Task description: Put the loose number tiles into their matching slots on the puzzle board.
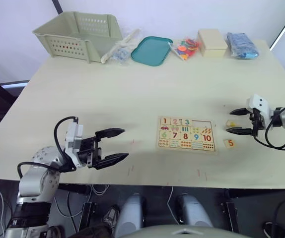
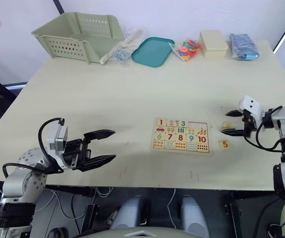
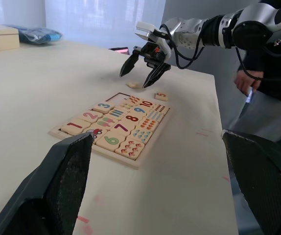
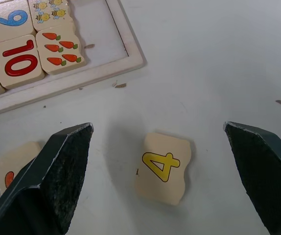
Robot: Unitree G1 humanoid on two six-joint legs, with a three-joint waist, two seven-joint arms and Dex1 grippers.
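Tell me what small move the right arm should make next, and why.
Probably lower the right gripper and close it on the 4 tile. Its fingers are open above that tile, which lies loose on the table beside the puzzle board, where tiles 1 to 3 already sit in the top row.

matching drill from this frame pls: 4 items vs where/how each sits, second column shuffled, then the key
1. tile 3
2. tile 4
3. tile 5
4. teal tray

A. far table edge, beside the basket
B. loose on the table, between the right gripper's open fingers
C. seated in the puzzle board's top row
D. loose on the table, off the board's right end

1-C, 2-B, 3-D, 4-A
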